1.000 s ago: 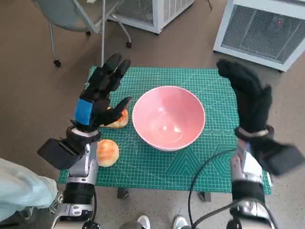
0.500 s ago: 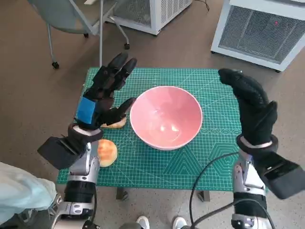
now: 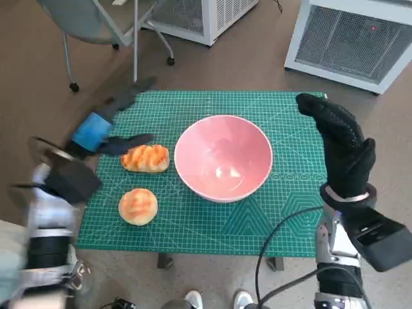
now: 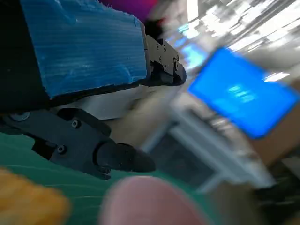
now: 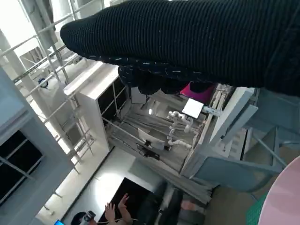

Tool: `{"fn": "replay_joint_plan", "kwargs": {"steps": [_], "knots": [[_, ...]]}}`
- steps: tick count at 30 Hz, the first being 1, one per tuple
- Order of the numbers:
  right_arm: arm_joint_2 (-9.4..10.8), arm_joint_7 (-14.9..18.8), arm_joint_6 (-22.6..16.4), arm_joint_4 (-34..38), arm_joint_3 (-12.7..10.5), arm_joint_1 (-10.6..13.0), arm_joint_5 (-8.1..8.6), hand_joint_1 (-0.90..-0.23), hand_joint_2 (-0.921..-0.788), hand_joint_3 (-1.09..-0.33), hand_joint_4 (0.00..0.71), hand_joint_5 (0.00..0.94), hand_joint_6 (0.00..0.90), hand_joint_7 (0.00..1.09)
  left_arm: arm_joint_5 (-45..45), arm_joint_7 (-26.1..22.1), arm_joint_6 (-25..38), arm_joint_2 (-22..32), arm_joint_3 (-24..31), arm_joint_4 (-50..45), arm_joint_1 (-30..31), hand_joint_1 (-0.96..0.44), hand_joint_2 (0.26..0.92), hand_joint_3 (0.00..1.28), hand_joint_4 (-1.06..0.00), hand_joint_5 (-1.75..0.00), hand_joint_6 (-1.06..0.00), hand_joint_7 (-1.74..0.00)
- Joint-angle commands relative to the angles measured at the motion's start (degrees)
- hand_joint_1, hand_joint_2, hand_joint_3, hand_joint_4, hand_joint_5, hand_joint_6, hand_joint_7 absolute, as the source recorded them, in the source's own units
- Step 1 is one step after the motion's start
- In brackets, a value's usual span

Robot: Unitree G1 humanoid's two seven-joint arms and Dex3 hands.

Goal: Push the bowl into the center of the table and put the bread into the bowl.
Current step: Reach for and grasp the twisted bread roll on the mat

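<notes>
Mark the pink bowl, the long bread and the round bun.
pink bowl [image 3: 222, 154], head view, inner wall near the middle.
long bread [image 3: 145, 158], head view, striped top crust.
round bun [image 3: 138, 205], head view, middle of its top.

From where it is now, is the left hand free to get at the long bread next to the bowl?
Probably yes. The left hand hovers open beside the long bread, nothing lying between them. The bowl sits on the bread's far side, and the round bun lies nearer the robot, out of the way.
</notes>
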Motion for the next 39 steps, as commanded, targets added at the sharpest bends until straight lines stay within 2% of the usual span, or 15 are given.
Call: {"fn": "replay_joint_plan", "kwargs": {"steps": [1, 12, 15, 29, 39], "knots": [[-0.5, -0.8, 2.1, 0.2, 0.8, 1.2, -0.87, -0.628, -0.921, -0.708, 0.113, 0.0, -0.001, 0.42, 8.1, -5.0, 16.6, 2.7, -6.3, -7.6, -1.7, -0.3, 0.756, 0.0, -0.05, 0.0, -0.23, -0.05], [-0.3, -0.8, 2.6, 1.1, 1.5, 0.6, -0.51, -0.617, -0.921, -0.71, 0.116, 0.002, -0.001, 0.42, 12.7, -5.1, 23.3, 1.2, -13.2, -4.6, -3.3, -0.02, 0.748, 0.0, -0.05, 0.0, -0.29, -0.03], [-0.3, -0.6, 2.6, 1.4, 1.6, 0.4, -0.42, -0.616, -0.921, -0.71, 0.118, 0.003, -0.001, 0.41, 14.0, -5.0, 23.9, 1.3, -15.1, -3.6, -3.9, 0.02, 0.749, 0.0, -0.05, 0.0, -0.3, -0.02], [0.0, -0.2, 2.6, 2.9, 1.9, -0.3, 0.12, -0.607, -0.921, -0.714, 0.119, 0.003, -0.001, 0.42, 19.2, -3.6, 23.2, -0.3, -23.0, 6.7, -8.5, -0.04, 0.731, 0.0, -0.05, 0.0, -0.28, 0.0], [0.1, 0.0, 2.7, 3.0, 2.3, -0.4, 0.6, -0.605, -0.921, -0.715, 0.12, 0.003, -0.001, 0.42, 22.3, 0.2, 22.5, -4.0, -27.3, 18.5, -13.1, -0.06, 0.729, 0.0, -0.05, 0.0, -0.27, 0.0]]}}
